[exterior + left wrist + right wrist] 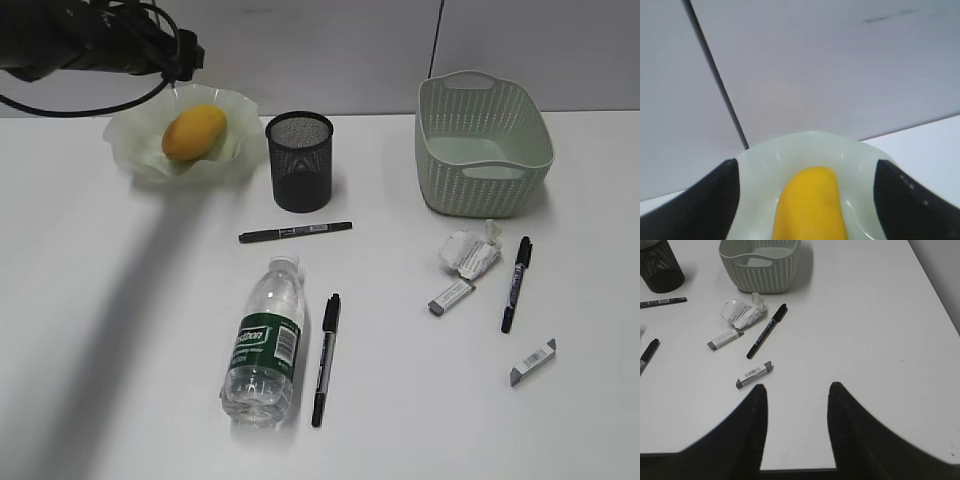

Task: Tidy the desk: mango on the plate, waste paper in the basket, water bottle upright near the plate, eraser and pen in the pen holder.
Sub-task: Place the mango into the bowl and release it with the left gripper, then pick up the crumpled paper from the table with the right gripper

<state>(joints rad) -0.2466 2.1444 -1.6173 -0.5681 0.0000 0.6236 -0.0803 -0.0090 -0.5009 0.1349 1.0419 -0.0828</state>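
The mango [194,133] lies in the plate [125,150] at the back left. My left gripper [185,55] hovers above it, open, with a finger on each side of the mango [810,210] and not touching it. The water bottle [265,342] lies on its side at front centre. The pen holder [299,160] stands right of the plate. The waste paper [470,250] lies in front of the basket [484,145]. Two erasers [451,297] [532,362] and three pens [295,232] [326,358] [516,283] lie on the table. My right gripper [797,386] is open and empty near the table's front right, outside the exterior view.
The right wrist view shows the basket [760,265], waste paper [742,312], both erasers [725,339] [754,374], a pen [767,330] and the pen holder [660,267] ahead and to the left. The table's right edge [940,305] is close by.
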